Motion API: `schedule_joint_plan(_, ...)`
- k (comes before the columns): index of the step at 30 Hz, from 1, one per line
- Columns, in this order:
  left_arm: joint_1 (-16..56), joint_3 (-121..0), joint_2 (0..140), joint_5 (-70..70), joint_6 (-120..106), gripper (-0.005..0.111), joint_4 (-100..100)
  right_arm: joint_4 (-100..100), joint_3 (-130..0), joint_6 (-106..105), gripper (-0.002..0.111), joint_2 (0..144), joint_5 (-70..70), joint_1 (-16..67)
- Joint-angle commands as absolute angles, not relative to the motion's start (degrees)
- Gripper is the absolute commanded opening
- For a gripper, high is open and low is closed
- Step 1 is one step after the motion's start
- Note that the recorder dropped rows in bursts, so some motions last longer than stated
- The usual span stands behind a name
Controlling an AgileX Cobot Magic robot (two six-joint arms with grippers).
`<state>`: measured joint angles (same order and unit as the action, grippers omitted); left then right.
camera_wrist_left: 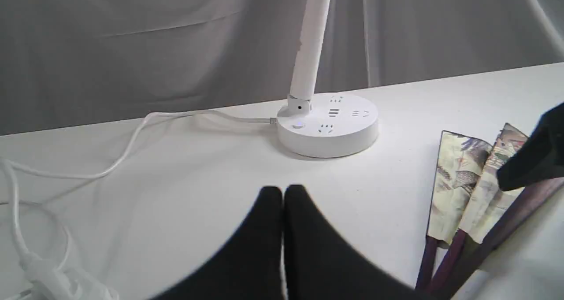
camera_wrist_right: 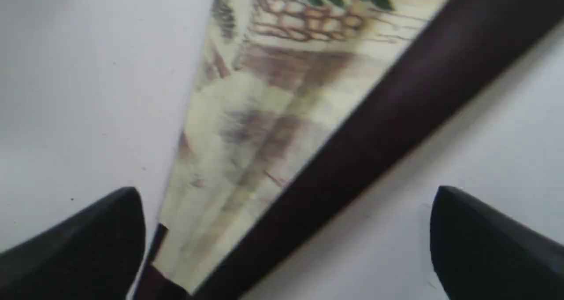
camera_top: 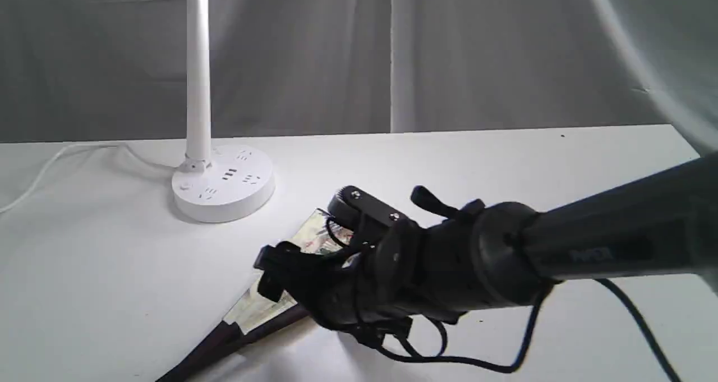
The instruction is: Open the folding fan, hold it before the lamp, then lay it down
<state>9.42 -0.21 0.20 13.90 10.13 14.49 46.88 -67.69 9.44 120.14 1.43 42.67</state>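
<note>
The folding fan (camera_top: 253,308) lies on the white table, spread only a few pleats, with its maroon guard stick (camera_wrist_right: 379,128) along one side. Its painted cream paper (camera_wrist_left: 462,190) shows in both wrist views. My right gripper (camera_top: 270,274) hangs low over the fan, open, with one finger on each side of the paper and guard stick (camera_wrist_right: 286,194); it is not touching them. My left gripper (camera_wrist_left: 283,192) is shut on nothing, above bare table in front of the lamp (camera_wrist_left: 328,124). The lamp (camera_top: 223,183) stands upright at the back left, beyond the fan's far edge.
The lamp's white cord (camera_wrist_left: 132,146) trails over the table away from the base and bunches in a loose coil (camera_wrist_left: 39,264). A grey curtain (camera_top: 392,51) closes off the back. My right arm (camera_top: 561,253) and its cable (camera_top: 634,314) cross the table's right side.
</note>
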Motion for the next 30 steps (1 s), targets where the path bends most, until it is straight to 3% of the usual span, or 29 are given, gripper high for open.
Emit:
schedule_joint_plan(1, 9.3, 0.0, 0.0, 13.3, 10.4, 0.000, 14.0, 47.5, -72.9, 9.6, 0.087, 124.7, 6.9, 42.8)
schedule_joint_plan(9, 9.3, 0.0, 0.0, 13.3, 10.4, 0.000, 14.0, 59.2, -76.6, 9.6, 0.086, 130.6, 8.2, 42.8)
schedule_joint_plan(12, 9.3, 0.0, 0.0, 13.3, 10.4, 0.000, 14.0, 60.1, -76.8, 9.6, 0.081, 130.8, 6.7, 42.8)
schedule_joint_plan(19, 9.3, 0.0, 0.0, 13.3, 10.4, 0.000, 14.0, 62.3, -76.8, 9.6, 0.048, 130.9, 0.6, 42.8)
schedule_joint_plan(26, 9.3, 0.0, 0.0, 12.7, 10.4, 0.000, 14.0, 62.3, -76.8, 9.6, 0.000, 130.9, -0.8, 42.8)
schedule_joint_plan(30, 9.3, 0.0, 0.0, 12.7, 10.4, 0.000, 14.0, 61.8, -76.8, 9.1, 0.000, 130.9, -1.5, 42.8)
